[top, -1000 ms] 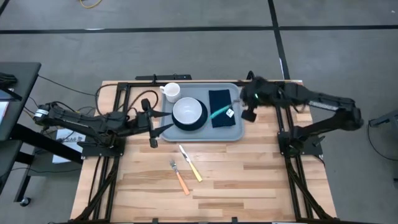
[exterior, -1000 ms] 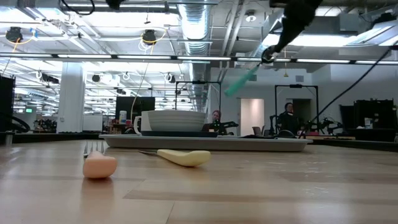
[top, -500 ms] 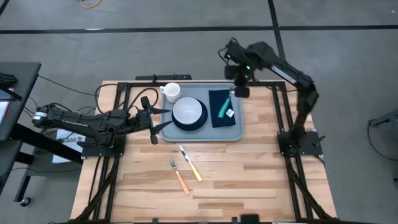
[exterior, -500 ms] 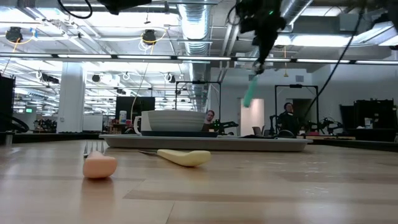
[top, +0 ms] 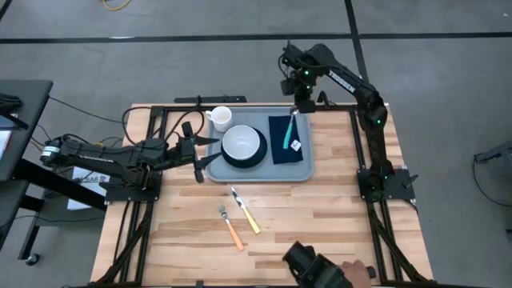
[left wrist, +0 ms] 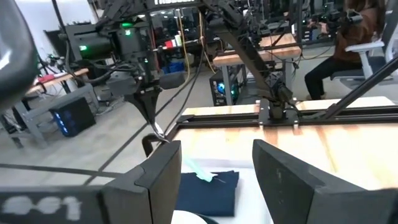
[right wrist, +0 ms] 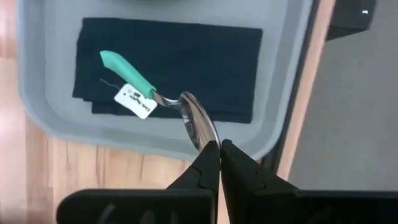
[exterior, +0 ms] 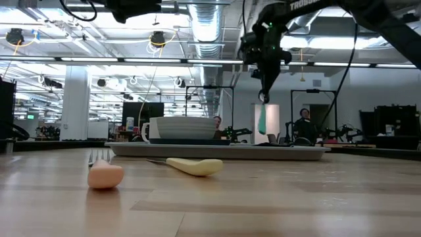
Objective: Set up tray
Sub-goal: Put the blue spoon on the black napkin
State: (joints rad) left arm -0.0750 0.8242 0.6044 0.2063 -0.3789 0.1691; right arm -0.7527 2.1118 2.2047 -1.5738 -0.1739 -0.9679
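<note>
While the right gripper (right wrist: 219,144) hangs high above the far edge of the table, its two dark fingers are pinched together on the bowl of a teal-handled spoon (right wrist: 155,92), which dangles almost straight down with a small white tag (right wrist: 134,101) on its stem. A second ago this arm was stretched higher and sideways off the right edge of the tray with the spoon slanting; it has since swung down and inward, so the spoon now hangs handle-down over the dark navy napkin (top: 285,140). That napkin lies inside the right half of the tray (top: 306,173), a light grey-blue rectangle sitting at the far middle of the wooden table (top: 320,224). Beside the napkin on the tray is a white bowl on a dark plate (top: 242,145), and a white mug (top: 220,118) stands at the far left corner, though from above it is hard to say whether it rests inside the rim. The left gripper (left wrist: 214,180) waits raised by the tray's left edge, fingers spread and holding nothing. A fork (top: 230,226) and knife (top: 245,210) remain on the bare wood nearer the camera. Judging by this, the spoon is about to be lowered onto the napkin, with two utensils left to fetch.
</note>
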